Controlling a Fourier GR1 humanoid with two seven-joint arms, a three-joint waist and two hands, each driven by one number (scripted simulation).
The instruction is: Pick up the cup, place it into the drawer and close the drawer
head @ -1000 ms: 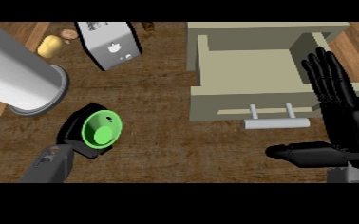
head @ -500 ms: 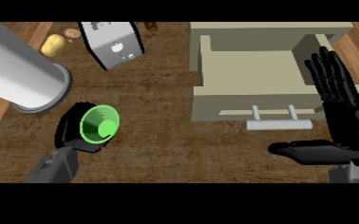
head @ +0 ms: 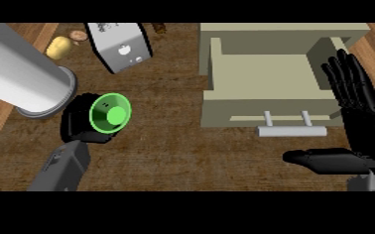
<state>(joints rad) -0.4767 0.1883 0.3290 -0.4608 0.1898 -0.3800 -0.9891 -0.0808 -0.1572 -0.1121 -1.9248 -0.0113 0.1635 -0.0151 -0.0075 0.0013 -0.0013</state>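
Cup [head: 110, 114]: one green cup sits near the worktop's [head: 168, 144] left edge, inside the curled fingers [head: 73, 116] of the left hand [head: 82, 126]. One open drawer [head: 267, 87] is at the right. The right hand [head: 351, 99] rests there, fingers spread straight.

The worktop [head: 183, 144] shows dark brown wood with a visible grain, matt. The cup [head: 110, 115], enclosed by the left hand's black matt fingers [head: 73, 124], looks like smooth bright green plastic. Beyond those fingers, a large cylinder [head: 29, 82] has a brushed, metallic grey sheen. The drawer [head: 271, 77] beside the right hand's fingers [head: 351, 87] is flat matt beige, its handle [head: 291, 130] pale and smooth.
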